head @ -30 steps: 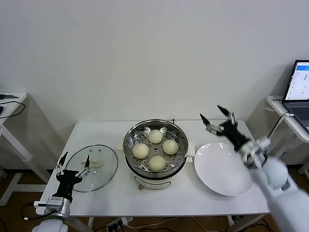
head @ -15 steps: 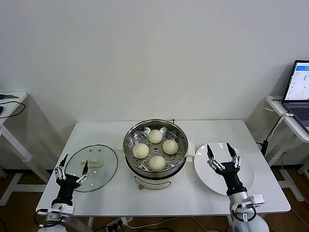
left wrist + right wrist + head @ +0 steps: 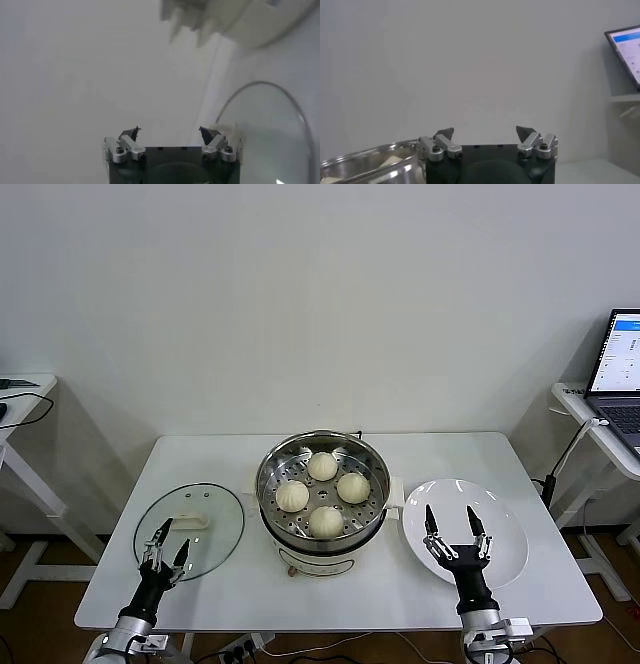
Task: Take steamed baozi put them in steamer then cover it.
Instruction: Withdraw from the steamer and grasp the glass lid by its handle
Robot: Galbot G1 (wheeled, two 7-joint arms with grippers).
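Four cream-white pleated baozi [image 3: 322,493] already sit on the shiny steel steamer's [image 3: 268,474] perforated tray — loading looks finished. Only the clear glass lid [image 3: 190,530] remains, flat on the white table [image 3: 330,599] beside it. Left gripper [image 3: 166,548] hangs over its near edge, right gripper [image 3: 453,531] over the white plate [image 3: 505,529] — jaws apart, empty.

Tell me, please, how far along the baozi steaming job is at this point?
Done: all four baozi sit on the steamer tray, and the plate is bare. In hand: nothing; the left gripper hangs open at the near edge of the cover, the right gripper open over the plate. Left: setting the cover, lying on the table, onto the steamer.
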